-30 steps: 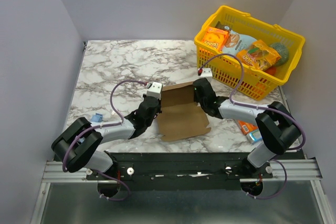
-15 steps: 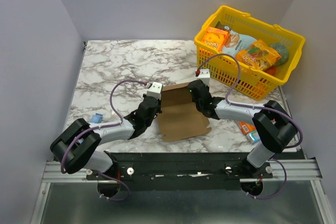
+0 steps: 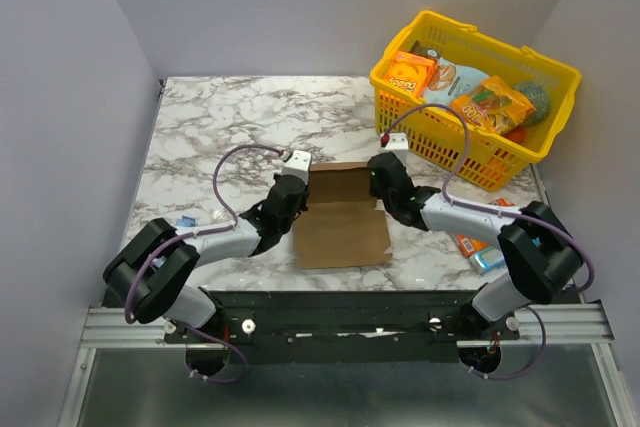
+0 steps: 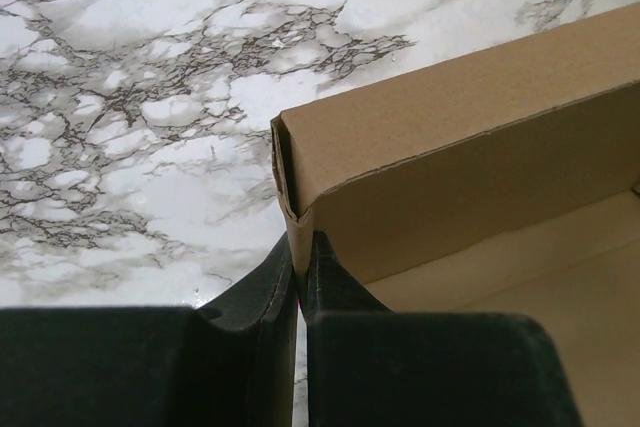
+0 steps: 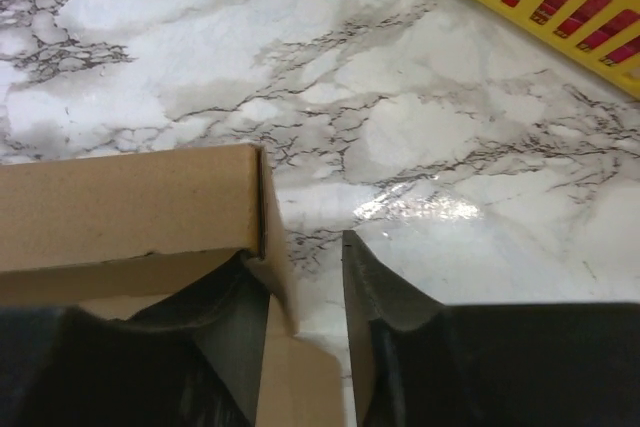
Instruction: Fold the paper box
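The paper box (image 3: 340,217) is a plain brown cardboard blank lying on the marble table between my two arms, its far wall folded up. My left gripper (image 3: 291,199) is shut on the box's left side wall; in the left wrist view the fingers (image 4: 298,257) pinch the thin cardboard edge (image 4: 290,197) at the far left corner. My right gripper (image 3: 378,185) is open at the far right corner. In the right wrist view (image 5: 305,252) one finger is inside the box and the other outside, with the right side flap (image 5: 275,247) loose between them.
A yellow basket (image 3: 480,152) holding orange snack boxes and packets stands at the far right, close behind my right arm. An orange and blue packet (image 3: 478,247) lies on the table at the right. A small blue object (image 3: 184,221) lies at the left.
The box has turned and shifted so its edges lie squarer to the table. My left gripper moved slightly away from me with it, and the right gripper has shifted right again.
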